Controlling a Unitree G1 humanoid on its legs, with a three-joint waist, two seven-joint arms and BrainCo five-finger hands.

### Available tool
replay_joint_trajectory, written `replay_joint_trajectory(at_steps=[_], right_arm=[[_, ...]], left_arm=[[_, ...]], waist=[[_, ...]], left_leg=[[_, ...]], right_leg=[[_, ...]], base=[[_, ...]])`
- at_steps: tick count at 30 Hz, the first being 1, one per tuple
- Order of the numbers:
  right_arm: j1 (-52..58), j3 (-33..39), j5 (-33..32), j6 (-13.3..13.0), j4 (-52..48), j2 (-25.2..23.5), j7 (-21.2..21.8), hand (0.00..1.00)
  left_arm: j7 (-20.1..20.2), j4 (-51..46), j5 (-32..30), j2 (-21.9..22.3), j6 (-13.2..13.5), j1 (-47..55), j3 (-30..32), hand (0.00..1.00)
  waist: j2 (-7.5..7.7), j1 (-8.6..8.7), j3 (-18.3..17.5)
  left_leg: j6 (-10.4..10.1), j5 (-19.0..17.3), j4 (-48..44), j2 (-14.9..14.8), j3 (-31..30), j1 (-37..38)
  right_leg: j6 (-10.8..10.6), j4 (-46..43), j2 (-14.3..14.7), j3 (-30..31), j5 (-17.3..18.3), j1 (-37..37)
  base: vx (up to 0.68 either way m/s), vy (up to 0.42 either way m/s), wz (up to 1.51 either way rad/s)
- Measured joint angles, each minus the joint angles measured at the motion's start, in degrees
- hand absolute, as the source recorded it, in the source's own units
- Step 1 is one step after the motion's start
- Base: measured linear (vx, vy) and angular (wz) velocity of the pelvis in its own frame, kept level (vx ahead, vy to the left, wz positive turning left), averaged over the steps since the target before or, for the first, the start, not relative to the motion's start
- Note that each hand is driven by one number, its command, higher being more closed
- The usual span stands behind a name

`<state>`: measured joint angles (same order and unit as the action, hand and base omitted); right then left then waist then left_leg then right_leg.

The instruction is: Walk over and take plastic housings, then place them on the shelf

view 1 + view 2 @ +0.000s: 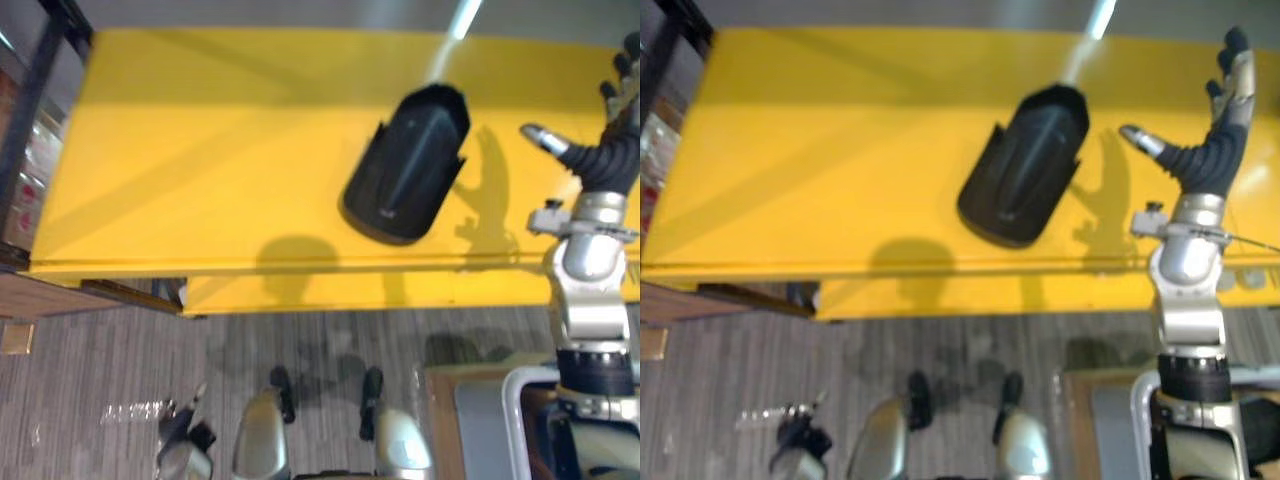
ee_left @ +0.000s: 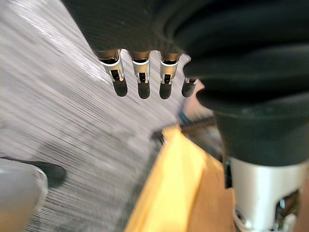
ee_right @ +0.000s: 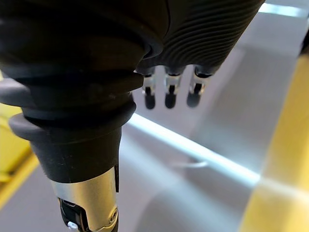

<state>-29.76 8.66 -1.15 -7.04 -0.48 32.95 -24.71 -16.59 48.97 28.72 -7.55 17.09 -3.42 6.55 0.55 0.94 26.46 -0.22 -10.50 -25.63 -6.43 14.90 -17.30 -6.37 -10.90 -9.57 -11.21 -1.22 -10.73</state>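
One black plastic housing (image 1: 405, 165) lies tilted on the yellow shelf top (image 1: 200, 150), right of its middle, with its rounded end toward me. My right hand (image 1: 1205, 155) is raised over the shelf's right end, a short gap to the right of the housing and not touching it. It is open, its fingers (image 3: 166, 92) straight and the thumb spread toward the housing. My left hand (image 2: 140, 72) hangs low at my side over the grey floor, open and holding nothing, and it shows small at the lower left (image 1: 180, 445).
A dark rack post (image 1: 40, 70) and stacked boxes (image 1: 25, 180) stand past the shelf's left end. A wooden board (image 1: 50, 295) juts out under the left front corner. A brown-edged grey panel (image 1: 470, 410) lies on the floor at the lower right.
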Motion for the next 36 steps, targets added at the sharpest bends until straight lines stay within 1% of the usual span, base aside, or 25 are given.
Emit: replay_joint_trajectory(at_steps=[3,5,7,8,11,14,15,17,19,22,26,28,30,31,33,35,36], right_arm=[[-1.7,-0.1,0.0,0.3,1.5,1.2,-0.4,0.00],[-1.9,-0.2,-0.1,1.2,1.5,1.2,-0.2,0.00],[-2.0,-0.3,-0.1,2.6,1.4,1.2,0.8,0.00],[-1.9,-0.5,-0.2,3.4,1.4,1.2,1.7,0.00],[-1.8,-0.7,-0.2,3.5,1.4,1.2,4.5,0.00],[-1.8,-2.0,-0.2,3.6,1.2,1.2,7.3,0.00],[-1.8,-2.5,-0.2,3.6,1.0,1.2,8.6,0.00],[-1.8,-3.5,-0.2,3.9,0.3,1.3,10.6,0.00],[-1.8,-4.9,-0.1,5.3,-1.1,1.3,13.4,0.00],[-1.8,-6.2,-0.1,5.7,-1.3,1.7,15.1,0.00],[-2.8,-8.9,0.6,6.3,-1.4,2.4,17.5,0.00],[-2.9,-10.2,2.5,7.4,-1.4,2.4,18.5,0.00],[-3.2,-11.8,6.2,8.7,-1.4,2.4,19.0,0.00],[-3.4,-12.2,7.2,9.1,-1.4,2.4,19.4,0.00],[-4.0,-13.6,12.0,11.5,-1.4,3.0,20.0,0.00],[-4.5,-14.4,14.8,13.1,-1.6,4.0,20.3,0.00],[-5.0,-14.4,16.9,14.8,-1.8,5.1,21.1,0.00]], left_arm=[[-1.0,-0.6,0.0,-0.7,0.8,-1.1,-0.7,0.00],[-1.2,-0.6,0.0,-0.9,0.7,-1.1,-0.7,0.00],[-1.1,-0.5,0.2,-0.9,0.0,-1.0,-0.7,0.00],[-1.0,-0.2,0.5,-0.9,-0.4,-0.9,-0.9,0.00],[0.1,1.9,0.7,-0.9,-1.2,-0.6,-1.0,0.00],[1.7,1.8,1.3,-0.9,-2.1,0.8,-1.0,0.00],[2.1,1.9,2.4,-0.8,-2.9,1.1,-1.0,0.00],[2.8,2.1,2.5,-0.9,-3.8,1.4,-1.0,0.00],[4.6,3.7,2.4,-0.8,-5.2,1.2,-1.0,0.00],[5.8,4.1,2.4,-0.7,-6.0,1.2,-1.0,0.00],[7.0,4.1,2.4,-0.7,-6.0,1.2,-1.1,0.00],[7.6,4.2,2.4,-0.7,-6.2,1.2,-1.3,0.00],[8.3,4.3,2.3,-0.8,-7.2,1.1,-2.7,0.00],[8.3,4.5,2.3,-0.8,-7.3,1.0,-2.9,0.00],[8.4,6.3,2.3,-0.7,-7.4,0.2,-3.4,0.00],[8.4,6.3,2.2,-0.7,-7.6,0.1,-3.5,0.00],[8.4,6.3,2.2,-0.8,-7.8,-0.2,-3.5,0.00]], waist=[[-0.56,0.01,0.3],[-0.65,0.05,0.4],[-0.66,-0.04,0.4],[-0.66,-0.03,0.4],[-0.68,0.06,0.4],[-0.68,0.04,0.4],[-0.68,0.03,0.4],[-0.69,0.00,0.4],[-0.69,0.03,0.4],[-0.69,0.01,0.4],[-0.69,-0.12,0.4],[-0.70,-0.14,0.4],[-0.79,-0.18,0.4],[-0.82,-0.17,0.4],[-1.11,-0.23,0.6],[-1.41,-0.23,0.7],[-1.73,-0.21,0.9]], left_leg=[[0.0,0.0,-0.4,0.0,0.0,-0.8],[0.0,0.0,-0.4,0.1,0.0,-0.8],[0.0,0.0,-0.4,0.1,0.0,-0.8],[0.0,0.0,-0.3,0.1,0.1,-0.8],[0.0,0.0,0.1,0.1,0.3,-0.4],[0.0,0.2,1.0,0.2,0.6,0.7],[0.0,0.4,1.5,0.4,0.6,1.2],[0.0,0.5,1.8,0.6,0.6,1.2],[0.0,0.8,2.4,0.9,0.4,1.2],[0.1,0.9,2.6,1.0,0.0,1.3],[0.4,1.2,3.1,1.3,-0.2,1.3],[0.4,1.2,3.1,1.4,-0.2,1.3],[0.4,1.2,3.1,1.5,-0.2,1.2],[0.4,1.2,3.1,1.5,-0.2,1.2],[0.4,1.2,3.0,1.5,-0.2,1.0],[0.4,1.2,2.9,1.5,-0.2,0.5],[0.5,1.3,2.8,1.5,-0.2,-0.4]], right_leg=[[0.0,-1.0,-0.1,0.3,0.2,-1.4],[0.0,-1.5,-0.2,0.4,0.5,-1.6],[0.0,-2.1,-0.3,0.5,0.8,-2.0],[0.0,-2.2,-0.3,0.6,0.8,-2.1],[0.0,-2.2,-0.4,0.7,0.8,-2.0],[-0.1,-1.7,-0.5,0.9,0.8,-1.2],[-0.1,-1.4,-0.5,0.8,0.8,-1.0],[-0.1,-1.3,-0.5,0.7,0.8,-0.9],[-0.1,-0.9,-0.7,0.5,0.7,-0.8],[-0.1,-0.5,-0.7,0.1,0.7,-0.3],[-0.1,-0.4,-1.0,-0.2,0.7,-0.2],[-0.1,-0.4,-1.1,-0.2,0.7,-0.2],[-0.1,-0.5,-1.2,-0.2,0.7,-0.2],[-0.1,-0.5,-1.2,-0.2,0.7,-0.3],[-0.1,-0.5,-1.3,-0.2,0.7,-0.4],[-0.1,-0.6,-1.3,-0.1,0.7,-0.9],[-0.3,-0.7,-1.3,0.0,0.6,-1.7]], base=[[-0.01,0.022,-0.06],[0.00,0.000,0.00],[0.00,0.000,0.00],[0.00,0.000,0.00],[0.00,0.019,-0.03],[0.01,0.018,-0.03],[0.00,0.000,0.00],[0.02,0.010,0.02],[0.04,0.016,0.07],[0.04,0.024,0.09],[0.01,0.025,0.05],[0.00,0.029,0.02],[-0.01,0.039,0.01],[-0.01,0.037,0.00],[0.00,0.000,0.00],[0.00,0.000,0.00],[0.00,0.032,0.01]])
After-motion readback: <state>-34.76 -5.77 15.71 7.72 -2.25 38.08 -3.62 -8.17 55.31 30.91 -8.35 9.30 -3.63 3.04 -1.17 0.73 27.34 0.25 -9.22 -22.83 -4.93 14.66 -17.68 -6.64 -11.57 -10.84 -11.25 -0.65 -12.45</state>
